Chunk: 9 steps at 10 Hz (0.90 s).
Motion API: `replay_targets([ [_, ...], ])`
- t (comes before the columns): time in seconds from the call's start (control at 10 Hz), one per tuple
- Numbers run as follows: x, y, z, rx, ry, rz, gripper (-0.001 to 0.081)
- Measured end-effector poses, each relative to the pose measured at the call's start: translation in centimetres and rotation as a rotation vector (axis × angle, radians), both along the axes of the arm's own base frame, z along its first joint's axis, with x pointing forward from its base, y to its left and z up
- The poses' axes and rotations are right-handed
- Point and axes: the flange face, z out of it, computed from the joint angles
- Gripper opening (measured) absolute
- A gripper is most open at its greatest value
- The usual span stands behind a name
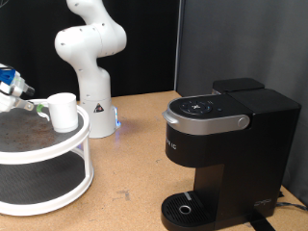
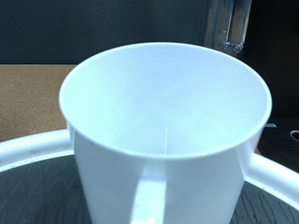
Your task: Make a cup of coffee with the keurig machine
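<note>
The cup [image 1: 64, 112] is a small white mug standing upright on the top tier of a white round rack [image 1: 58, 154] at the exterior view's left. Its pale handle [image 1: 39, 109] points towards my gripper [image 1: 26, 99], which reaches in from the left edge, right at the handle. In the wrist view the cup [image 2: 163, 112] fills the frame, empty, with its handle [image 2: 149, 201] facing the camera; no fingers show there. The keurig machine [image 1: 221, 154] stands at the exterior view's right, lid closed, with its round drip tray [image 1: 185, 207] bare.
The rack has two tiers with a dark mat on each. The robot's white base [image 1: 93, 96] stands behind the rack. The brown tabletop [image 1: 130, 164] lies between the rack and the machine. A black curtain hangs behind.
</note>
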Motion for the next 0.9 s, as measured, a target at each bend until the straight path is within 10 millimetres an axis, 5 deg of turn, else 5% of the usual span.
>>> replay_targets([
  [0.9,0.7,1.4,-1.9,0.019,0.001,-0.010,0.0803],
])
